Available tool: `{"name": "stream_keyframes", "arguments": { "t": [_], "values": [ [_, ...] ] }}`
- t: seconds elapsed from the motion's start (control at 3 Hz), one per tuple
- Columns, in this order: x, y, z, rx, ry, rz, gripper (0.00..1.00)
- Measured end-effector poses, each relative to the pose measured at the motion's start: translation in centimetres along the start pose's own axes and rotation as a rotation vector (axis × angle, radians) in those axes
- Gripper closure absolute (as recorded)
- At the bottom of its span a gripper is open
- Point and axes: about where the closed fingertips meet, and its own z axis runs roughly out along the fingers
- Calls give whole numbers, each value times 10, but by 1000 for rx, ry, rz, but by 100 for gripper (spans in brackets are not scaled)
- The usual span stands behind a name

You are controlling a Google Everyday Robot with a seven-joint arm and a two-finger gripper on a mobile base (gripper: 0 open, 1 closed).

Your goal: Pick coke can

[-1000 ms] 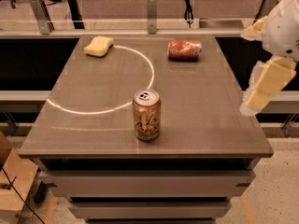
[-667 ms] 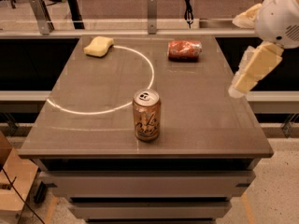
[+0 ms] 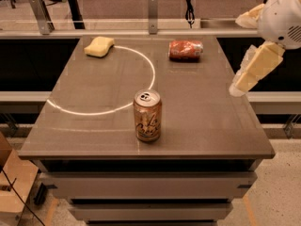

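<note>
The coke can [image 3: 186, 50] is red with pale markings and lies on its side at the far right of the grey table [image 3: 94, 93]. My gripper [image 3: 235, 55] hangs in the air at the table's right edge, right of the can and a little nearer the camera. It is apart from the can. Its two pale fingers [image 3: 255, 67] are spread apart, with nothing between them.
A tan-and-gold can [image 3: 147, 115] stands upright near the table's front middle. A yellow sponge [image 3: 99, 46] lies at the far left. A white arc [image 3: 149, 67] is drawn on the tabletop. A railing [image 3: 141, 20] runs behind the table.
My gripper has moved left and slightly up, from beyond the table's right edge toward it. The cans and sponge have not moved.
</note>
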Motion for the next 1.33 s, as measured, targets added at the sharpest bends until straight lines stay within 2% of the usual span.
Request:
{"name": "stream_keyframes", "arguments": {
  "t": [0.33, 0.67, 1.0, 1.33],
  "values": [
    [0, -24, 15, 40, -107, 53, 0],
    [-6, -58, 38, 74, -239, 97, 0],
    [-4, -86, 64, 91, -335, 151, 0],
    [5, -108, 96, 96, -363, 225, 0]
  ]
}}
